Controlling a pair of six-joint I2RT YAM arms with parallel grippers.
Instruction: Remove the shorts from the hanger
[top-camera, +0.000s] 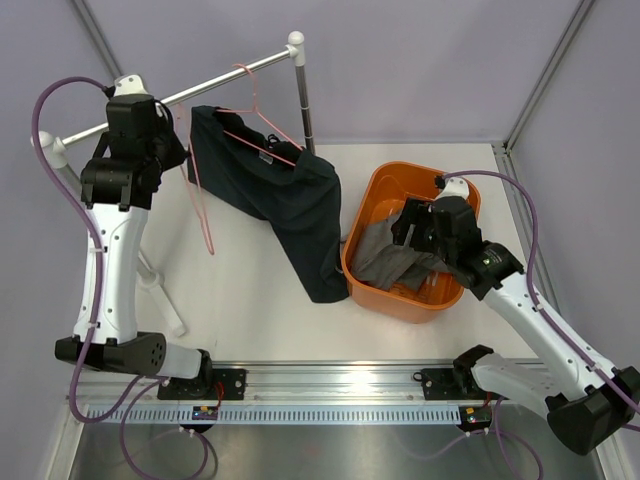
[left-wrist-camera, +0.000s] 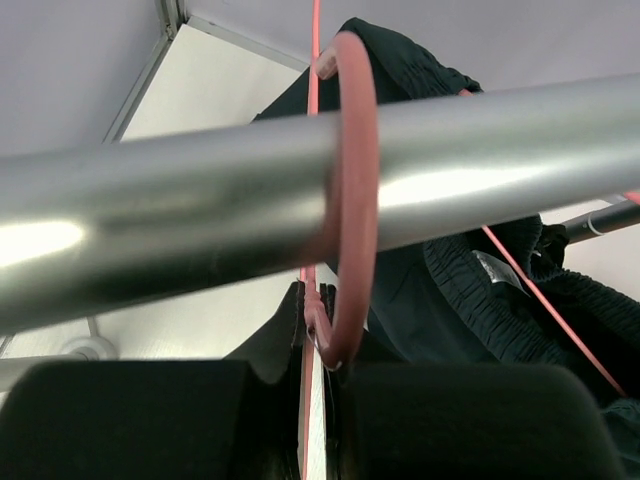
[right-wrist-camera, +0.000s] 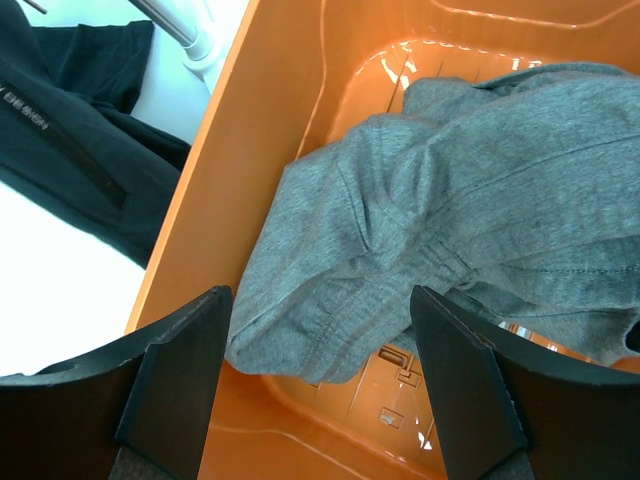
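The dark navy shorts (top-camera: 280, 195) hang from a pink hanger (top-camera: 262, 125) on the metal rail (top-camera: 220, 82), and their lower end drapes onto the table beside the basket. They also show in the left wrist view (left-wrist-camera: 450, 300). My left gripper (top-camera: 176, 160) is up at the rail, shut on the neck of a second, bare pink hanger (top-camera: 203, 215). In the left wrist view its hook (left-wrist-camera: 355, 180) sits over the rail (left-wrist-camera: 500, 150) just above my left gripper (left-wrist-camera: 318, 300). The grey shorts (top-camera: 385, 262) lie in the orange basket (top-camera: 405, 305). My right gripper (top-camera: 415, 228) is open over them (right-wrist-camera: 450, 200), holding nothing (right-wrist-camera: 320, 350).
The rack's upright post (top-camera: 305, 100) stands behind the dark shorts, and its white foot (top-camera: 160, 290) runs along the table at the left. The basket's orange wall (right-wrist-camera: 260, 120) is next to my right gripper's left finger. Grey walls close in the table on both sides.
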